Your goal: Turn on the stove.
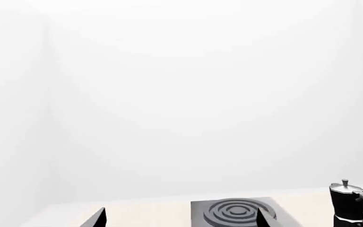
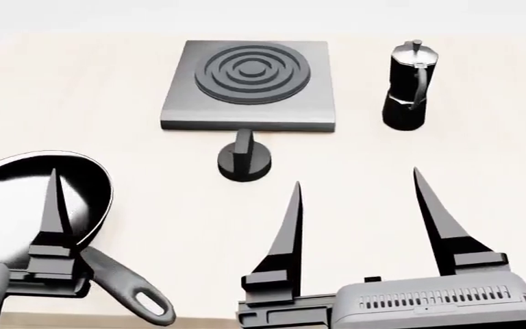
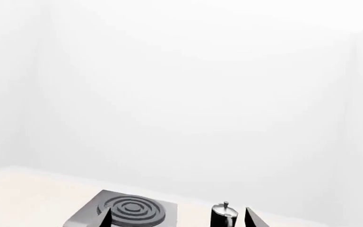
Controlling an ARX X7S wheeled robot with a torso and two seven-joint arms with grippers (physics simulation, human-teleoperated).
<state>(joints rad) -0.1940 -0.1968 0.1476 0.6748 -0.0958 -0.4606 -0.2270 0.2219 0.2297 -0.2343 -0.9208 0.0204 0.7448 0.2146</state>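
The right gripper is closest, low over the desk, and its jaws are spread wide with nothing in them. The left gripper hangs over the frying pan; only one finger shows, so I cannot tell how its jaws stand. The stove lies farther back, its knob just in front. The moka pot stands to its right.

1. We see the right gripper low in the head view, jaws spread wide, both fingers pointing forward, nothing between them.
2. The left gripper shows one finger only; we cannot tell its spread.
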